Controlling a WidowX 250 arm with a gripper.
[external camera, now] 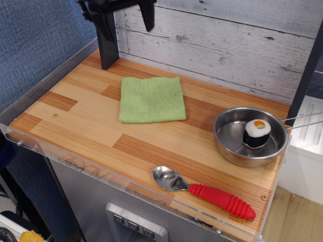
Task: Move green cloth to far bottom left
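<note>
Hand (127,17) spread, high at 12 o'clock over tabletop (91,126); green cloth (151,99) flat, untouched, awaiting pickup

Cloth (151,99) left of pan (229,143); sushi (257,133) in pan; spoon (204,192) in front.

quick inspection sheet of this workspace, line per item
surface: wood table, clear edge strip in front
job's things: green cloth lying flat at back centre, untouched
clutter: steel pan at right with a sushi roll inside; red-handled spoon at front
grippers: gripper high at top left above the table, jaws open, holding nothing
cables: nothing seen
surroundings: plank wall behind, blue panel on left
</note>
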